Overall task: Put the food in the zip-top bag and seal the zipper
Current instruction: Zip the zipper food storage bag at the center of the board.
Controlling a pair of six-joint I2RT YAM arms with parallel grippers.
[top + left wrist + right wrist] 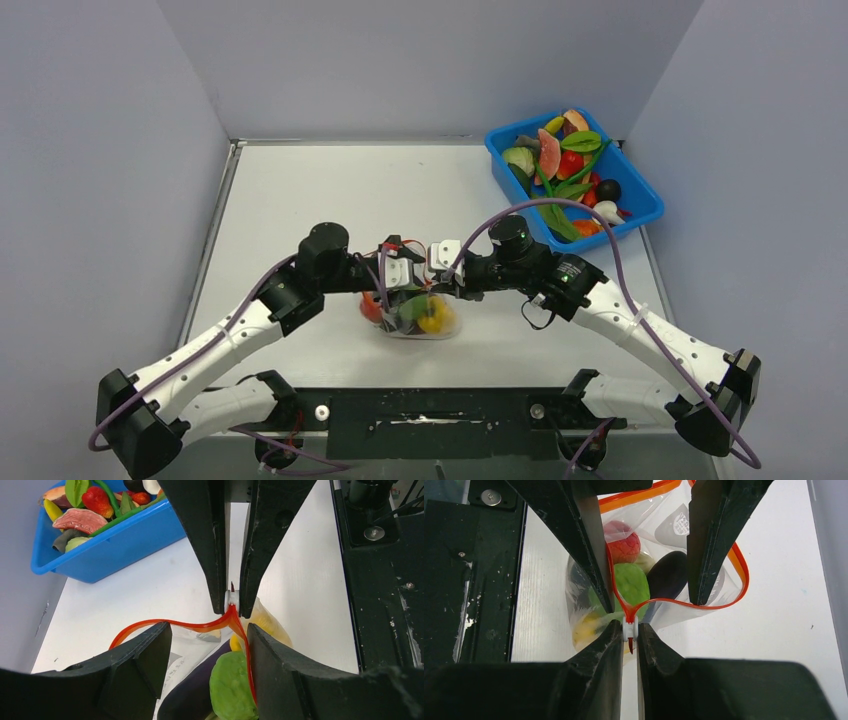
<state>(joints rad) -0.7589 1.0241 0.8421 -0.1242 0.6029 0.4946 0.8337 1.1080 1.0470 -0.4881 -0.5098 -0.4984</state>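
The clear zip-top bag (447, 327) is held up by its zipper below my grippers. It holds food: a green round piece (631, 582), a purple eggplant (667, 575), a red piece (624, 547) and a yellow one (586, 627). The orange-red zipper (724, 597) gapes in a loop, so the mouth is open. My right gripper (629, 627) is shut on the white slider (630, 629) at one end of the zipper. My left gripper (209, 630) is open over the bag mouth, one finger (295, 665) beside the zipper strip (165, 623). In the top view the left gripper (405, 292) and right gripper (432, 288) meet above the bag.
A blue tub (640, 215) with several more toy fruits and vegetables stands at the back right; its wall also shows in the left wrist view (120, 545). A black mounting plate (430, 410) runs along the near edge. Grey walls close in the table.
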